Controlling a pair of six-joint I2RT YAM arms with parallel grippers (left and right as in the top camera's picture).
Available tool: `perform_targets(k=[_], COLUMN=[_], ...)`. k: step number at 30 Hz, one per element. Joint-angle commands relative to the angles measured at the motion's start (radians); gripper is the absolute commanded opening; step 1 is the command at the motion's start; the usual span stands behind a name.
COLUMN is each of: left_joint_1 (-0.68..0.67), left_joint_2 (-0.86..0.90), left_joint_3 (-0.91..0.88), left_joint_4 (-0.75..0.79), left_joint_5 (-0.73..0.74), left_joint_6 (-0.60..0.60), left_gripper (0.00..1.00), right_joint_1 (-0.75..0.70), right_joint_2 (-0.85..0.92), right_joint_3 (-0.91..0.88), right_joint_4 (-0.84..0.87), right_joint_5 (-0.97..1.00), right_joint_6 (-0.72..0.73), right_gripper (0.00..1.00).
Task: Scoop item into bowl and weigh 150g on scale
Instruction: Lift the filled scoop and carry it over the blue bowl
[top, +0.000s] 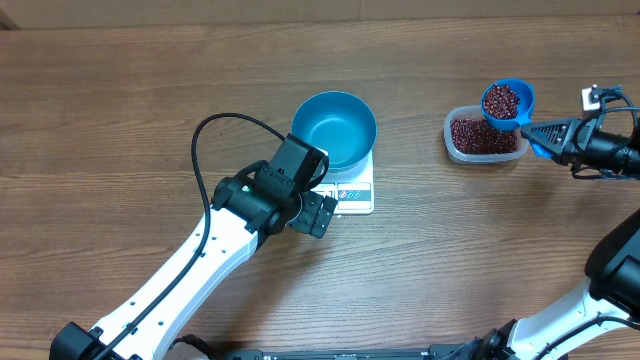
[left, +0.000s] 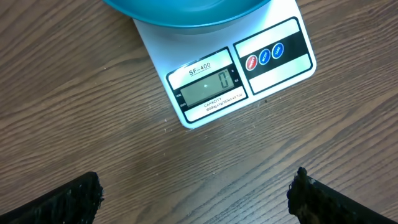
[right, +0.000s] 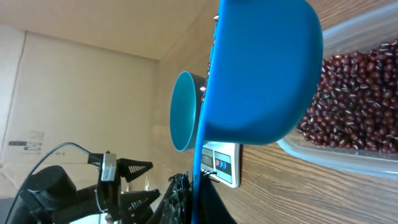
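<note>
The round blue bowl (top: 334, 130) stands empty on the white scale (top: 355, 192); the display (left: 208, 87) reads zero. My left gripper (top: 318, 213) hovers open over bare wood just in front of the scale, with its fingers (left: 68, 199) wide apart and nothing between them. My right gripper (top: 548, 135) is shut on the handle of a small blue scoop (top: 508, 103). The scoop is full of dark red-brown beans (top: 500, 99) and held above the clear tub (top: 483, 137). From the right wrist, the scoop's underside (right: 261, 68) hides only a little of the bowl (right: 183, 112).
The clear plastic tub of beans (right: 354, 99) sits right of the scale, about a hand's width away. The left arm's black cable (top: 215, 135) loops over the table left of the bowl. Bare wood lies between the scale and the tub.
</note>
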Motion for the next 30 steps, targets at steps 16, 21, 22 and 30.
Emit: perform_targets(k=[16, 21, 22, 30], left_joint_1=[0.006, 0.006, 0.006, 0.006], left_joint_2=[-0.013, -0.013, -0.013, -0.013], left_joint_3=[-0.001, -0.001, -0.001, -0.001], left_joint_4=[0.001, 0.001, 0.001, 0.001], left_joint_5=[0.01, 0.009, 0.009, 0.009], left_joint_6=[0.019, 0.019, 0.019, 0.019], left_gripper=[1.0, 0.99, 0.99, 1.0], right_joint_1=[0.224, 0.34, 0.367, 0.542], right_joint_2=[-0.02, -0.02, -0.02, -0.02], right_joint_3=[0.119, 0.179, 0.187, 0.192], right_joint_4=[-0.014, -0.01, -0.004, 0.122], right_joint_5=[-0.159, -0.157, -0.149, 0.044], right_joint_6=[-0.015, -0.012, -0.012, 0.094], right_gripper=[0.04, 0.04, 0.04, 0.04])
